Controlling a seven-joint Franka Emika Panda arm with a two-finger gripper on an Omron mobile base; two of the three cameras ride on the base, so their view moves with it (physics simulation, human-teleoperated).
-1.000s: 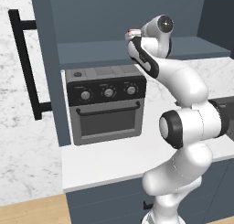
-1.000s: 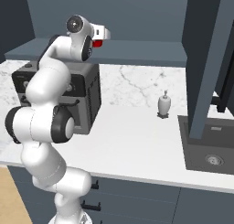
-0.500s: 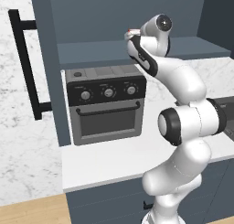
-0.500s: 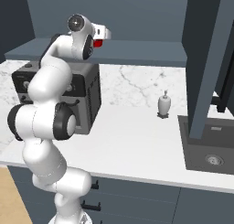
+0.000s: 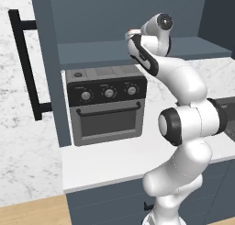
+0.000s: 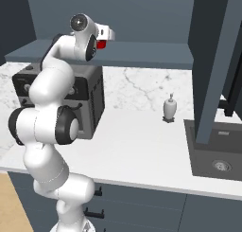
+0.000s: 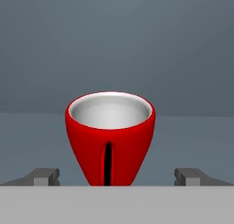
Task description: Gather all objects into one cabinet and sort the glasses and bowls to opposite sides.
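Observation:
A small red cup (image 7: pixel 109 141) stands upright on the flat shelf of the dark slate-blue cabinet (image 7: pixel 192 127), straight ahead of the hand. My gripper (image 7: pixel 116 178) is open around it. One fingertip (image 7: pixel 43 176) is left of the cup and the other sits right of it, both clear of its sides. From the right base view the red cup (image 6: pixel 100 44) peeks out under the gripper (image 6: pixel 105 38) at the shelf (image 6: pixel 151 53). The left base view shows the gripper (image 5: pixel 132 34) reaching in over the shelf (image 5: pixel 92 52).
A dark toaster oven (image 5: pixel 105 104) stands on the white marble counter (image 5: pixel 105 160) under the shelf. A white soap dispenser (image 6: pixel 169 108) sits further right, beside a sink (image 6: pixel 217 155). A tall dark panel (image 6: pixel 212 60) rises at the right, and a black handle (image 5: pixel 27 68) at the left.

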